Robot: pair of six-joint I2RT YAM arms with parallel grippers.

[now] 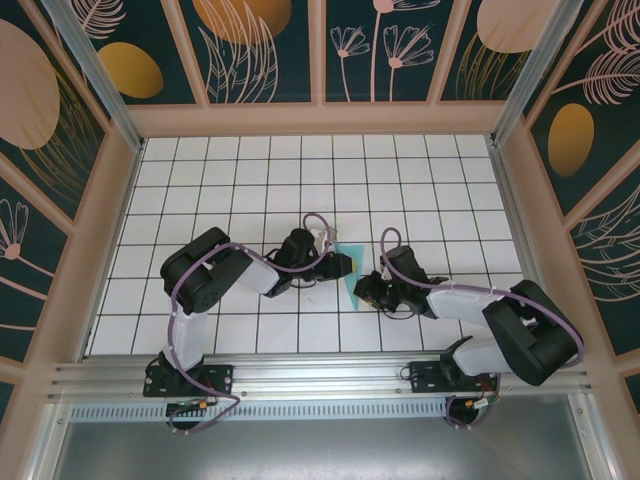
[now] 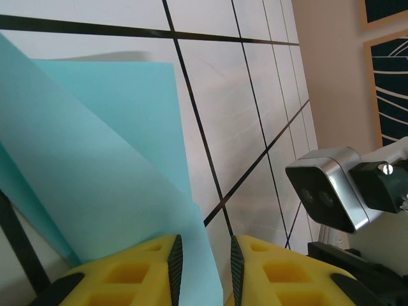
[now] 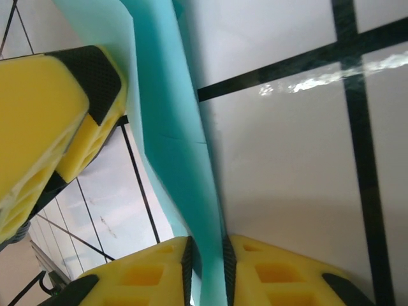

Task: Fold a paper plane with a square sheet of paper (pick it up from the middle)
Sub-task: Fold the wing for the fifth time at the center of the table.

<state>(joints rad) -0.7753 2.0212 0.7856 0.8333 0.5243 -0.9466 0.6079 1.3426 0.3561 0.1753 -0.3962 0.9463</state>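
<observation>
The square sheet of paper (image 1: 353, 268), turquoise and folded into a narrow creased shape, stands up off the tiled floor between my two grippers near the middle. My left gripper (image 1: 343, 264) reaches it from the left. In the left wrist view the paper (image 2: 95, 159) runs between the left gripper's (image 2: 203, 245) jaws along the left pad, with a slit of floor showing beside the right pad. My right gripper (image 1: 362, 291) comes from the right. In its wrist view the paper's folded edge (image 3: 172, 127) fills the narrow gap of the right gripper (image 3: 207, 245).
White tiled floor (image 1: 250, 180) with black lines stretches behind and to both sides. Wooden walls (image 1: 320, 118) with dark patterned panels ring it. The left gripper's yellow fingers (image 3: 64, 108) sit close beside the paper, and the right wrist camera (image 2: 325, 191) hangs nearby.
</observation>
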